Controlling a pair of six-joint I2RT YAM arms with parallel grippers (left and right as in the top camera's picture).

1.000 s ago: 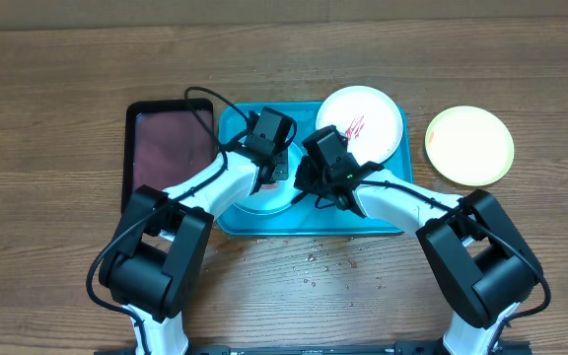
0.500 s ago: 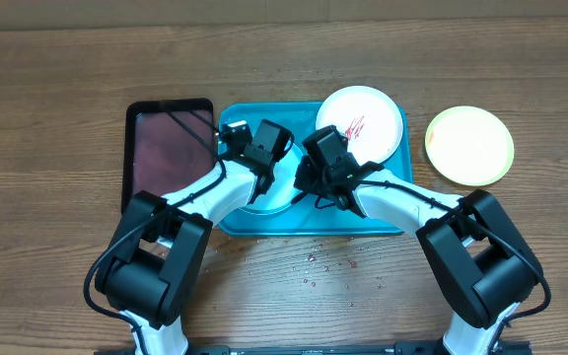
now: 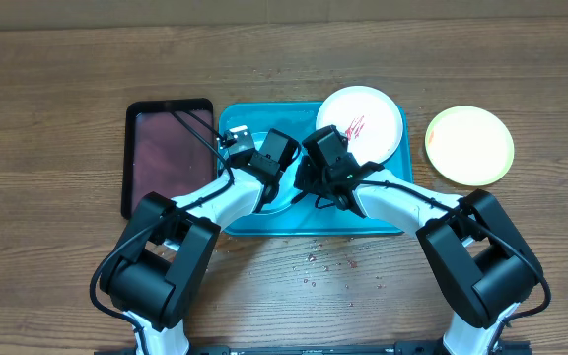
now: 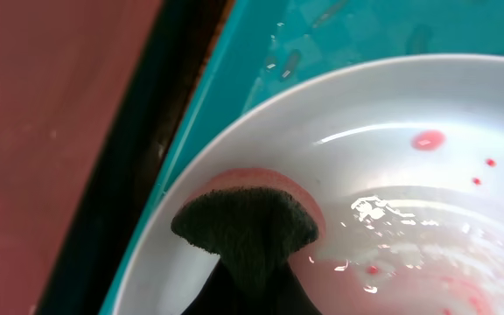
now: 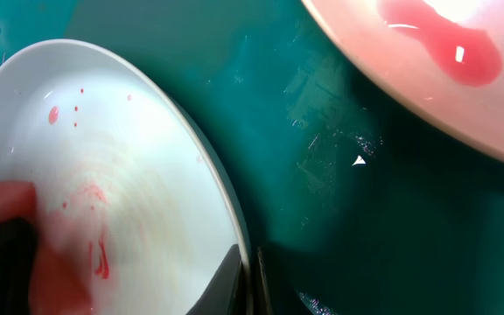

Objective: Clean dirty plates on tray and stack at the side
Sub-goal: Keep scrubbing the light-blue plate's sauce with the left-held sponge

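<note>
A pale mint plate (image 4: 392, 166) (image 5: 138, 149) with red drops and a pink wet smear lies in the turquoise tray (image 3: 233, 123). My left gripper (image 4: 248, 293) (image 3: 272, 182) is shut on a dark wiping pad (image 4: 245, 226) that presses on the plate near its left rim. At the plate's right rim (image 5: 234, 236), my right gripper (image 5: 246, 284) (image 3: 309, 182) is shut, one finger inside and one outside. A white plate (image 3: 361, 123) (image 5: 427, 61) with red smears sits at the tray's far right corner. The yellow-green plate (image 3: 469, 146) lies on the table to the right of the tray.
A black-rimmed dark-red tray (image 3: 166, 153) (image 4: 51, 131) lies against the turquoise tray's left side. Small drops (image 3: 323, 264) speckle the wooden table in front of the tray. Both arms cross over the tray's near half.
My left gripper has slid the wiping pad across the mint plate, its wrist shifting toward the near side and right. The right gripper has held still on the rim.
</note>
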